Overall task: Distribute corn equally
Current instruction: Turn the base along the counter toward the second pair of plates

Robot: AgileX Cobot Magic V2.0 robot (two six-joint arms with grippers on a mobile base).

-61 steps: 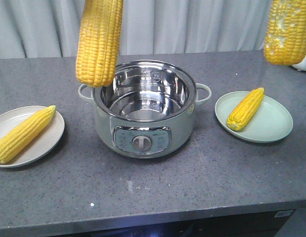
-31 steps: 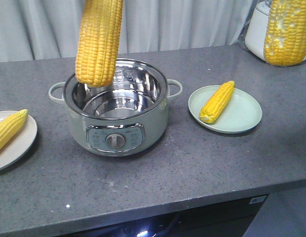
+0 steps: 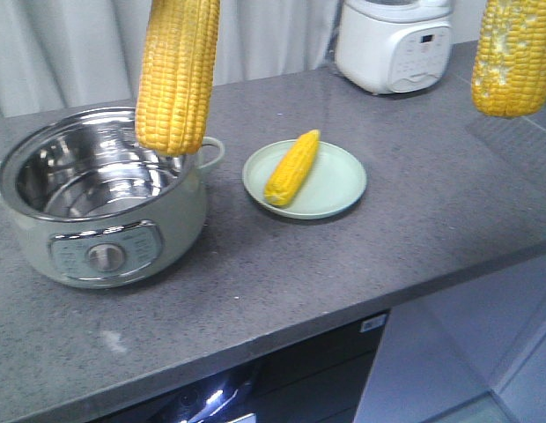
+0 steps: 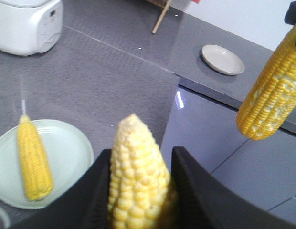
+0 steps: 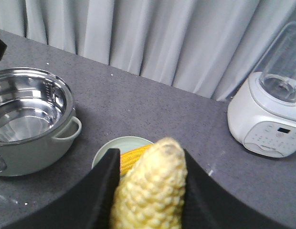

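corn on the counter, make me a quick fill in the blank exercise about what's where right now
1. The green plate has exactly ___ cob lying on it.
2. The steel pot is ___ inside.
3. The left gripper holds the clean cob, and the right gripper holds the patchy cob, which hangs on the ___ side of the front view.

Missing words: one; empty; right

Grey countertop (image 3: 387, 256): electric pot (image 3: 180, 220), green plate (image 3: 333, 181), white appliance (image 3: 394, 44).
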